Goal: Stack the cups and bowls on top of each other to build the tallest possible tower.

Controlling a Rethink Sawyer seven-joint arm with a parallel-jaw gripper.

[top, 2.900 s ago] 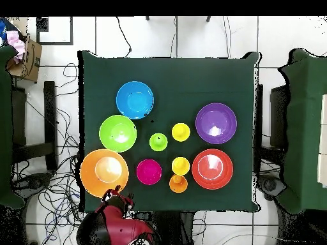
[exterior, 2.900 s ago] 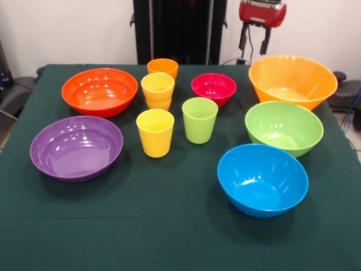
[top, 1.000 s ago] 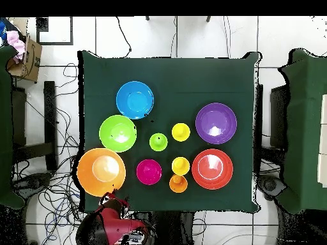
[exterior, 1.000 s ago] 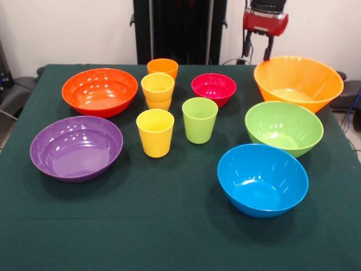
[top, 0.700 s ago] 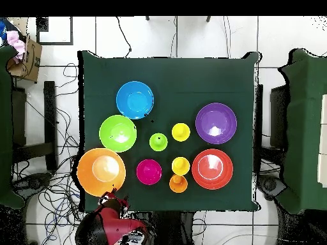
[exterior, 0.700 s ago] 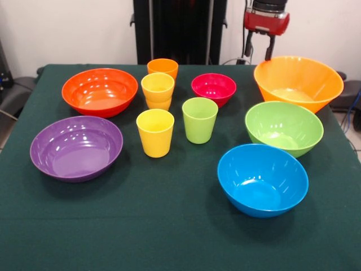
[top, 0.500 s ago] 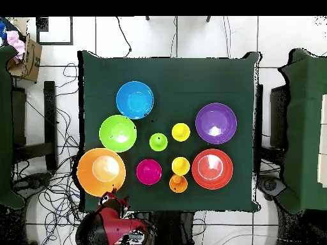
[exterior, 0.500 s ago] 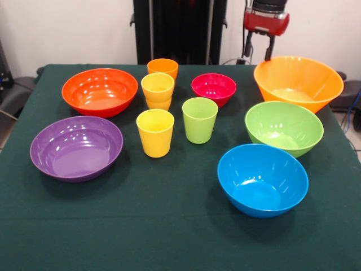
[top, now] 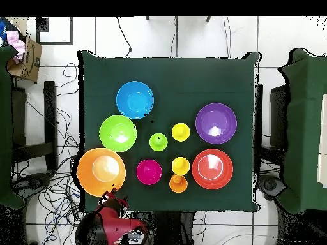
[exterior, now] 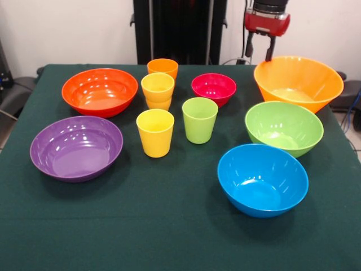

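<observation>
A: Tower? Barely begun, I'd say. The one stack I can see is a yellow cup (exterior: 157, 89) sitting in another cup at upper centre of the front view, just in front of the orange cup (exterior: 162, 67).

B: And the rest?

A: All apart on the green bench (exterior: 169, 226): red-orange bowl (exterior: 99, 91) upper left, purple bowl (exterior: 75, 147) left, magenta bowl (exterior: 213, 88) upper centre, large orange bowl (exterior: 296, 81) upper right, lime bowl (exterior: 284, 127) and blue bowl (exterior: 262, 178) below it, second yellow cup (exterior: 155, 131) and lime cup (exterior: 199, 119) mid-frame.

B: Gripper?

A: My gripper (exterior: 259, 47) hangs at the top right, behind the large orange bowl's rim, jaws spread and holding nothing.
</observation>
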